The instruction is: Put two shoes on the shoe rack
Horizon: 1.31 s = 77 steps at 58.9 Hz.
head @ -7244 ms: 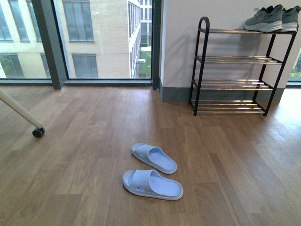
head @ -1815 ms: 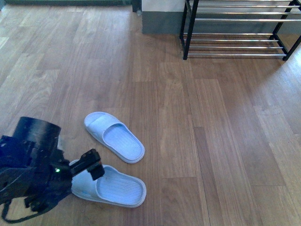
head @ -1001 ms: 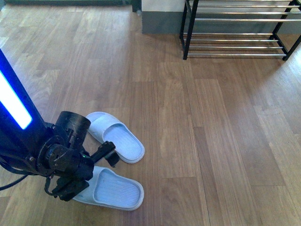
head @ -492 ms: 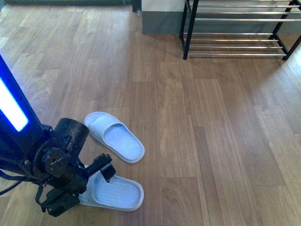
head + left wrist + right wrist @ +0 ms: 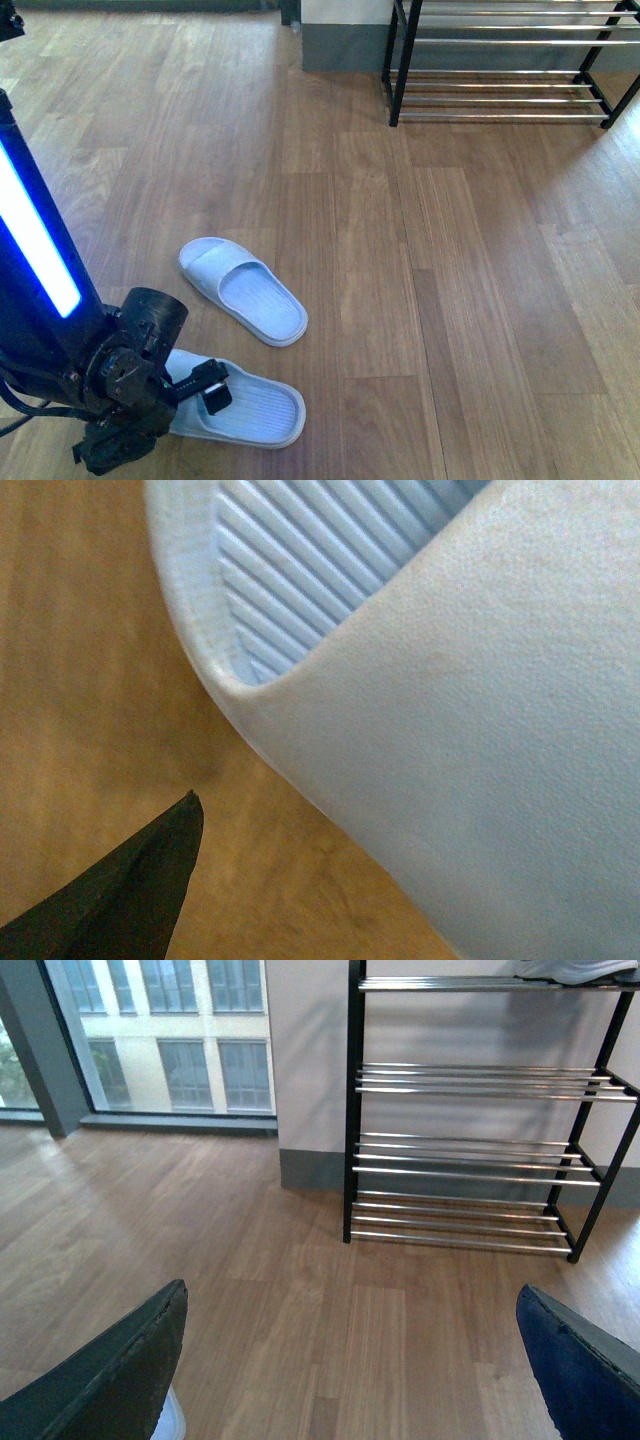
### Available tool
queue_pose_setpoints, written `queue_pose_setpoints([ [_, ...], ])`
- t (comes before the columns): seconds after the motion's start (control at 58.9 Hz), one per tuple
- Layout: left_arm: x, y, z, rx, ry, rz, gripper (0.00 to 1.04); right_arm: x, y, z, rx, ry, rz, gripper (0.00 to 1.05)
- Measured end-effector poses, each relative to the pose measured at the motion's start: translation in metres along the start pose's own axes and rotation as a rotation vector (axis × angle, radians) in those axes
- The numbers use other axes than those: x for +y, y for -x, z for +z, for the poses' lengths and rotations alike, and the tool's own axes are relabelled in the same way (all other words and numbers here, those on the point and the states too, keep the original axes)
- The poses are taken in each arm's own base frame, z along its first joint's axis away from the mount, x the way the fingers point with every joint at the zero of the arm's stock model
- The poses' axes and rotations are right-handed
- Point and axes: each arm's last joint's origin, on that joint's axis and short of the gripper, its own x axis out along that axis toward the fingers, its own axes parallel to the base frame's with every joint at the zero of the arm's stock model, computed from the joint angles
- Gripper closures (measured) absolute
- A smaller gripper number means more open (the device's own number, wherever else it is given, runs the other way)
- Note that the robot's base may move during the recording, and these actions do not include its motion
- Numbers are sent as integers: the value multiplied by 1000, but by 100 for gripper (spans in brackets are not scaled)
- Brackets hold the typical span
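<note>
We are dropping our left arm (image 5: 130, 372) lower onto the nearer slide (image 5: 255, 408), its jaws' hold unclear; right jaws are hanging wide, empty, shoe rack (image 5: 500, 42) awaiting.

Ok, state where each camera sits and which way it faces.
Front view: on the robot's body, looking down at the nearer slide, farther slide and shoe rack base; left gripper shows.
Left wrist view: tight on the nearer slide's strap; one dark fingertip shows.
Right wrist view: level toward the shoe rack; open right gripper's fingertips show.
Shared: nearer slide, front and left wrist; shoe rack, front and right wrist.
</note>
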Motion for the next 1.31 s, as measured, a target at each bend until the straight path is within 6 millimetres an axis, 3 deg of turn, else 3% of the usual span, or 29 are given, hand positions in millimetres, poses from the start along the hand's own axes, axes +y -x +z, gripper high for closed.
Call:
queue_pose_setpoints([
  [0.221,7,0,14,-95,-99,26,10,0,0,0,0,0,0,9],
  [0.577,10,2,15,-159,-212,72,62,0,0,0,0,0,0,9],
  [0.916,18,13,17,-141,-205,85,103,0,0,0,0,0,0,9],
  [1.086,30,42,20,-144,-232,77,103,0,0,0,0,0,0,9],
  [1.306,43,125,28,-352,-436,78,103,0,0,0,0,0,0,9],
])
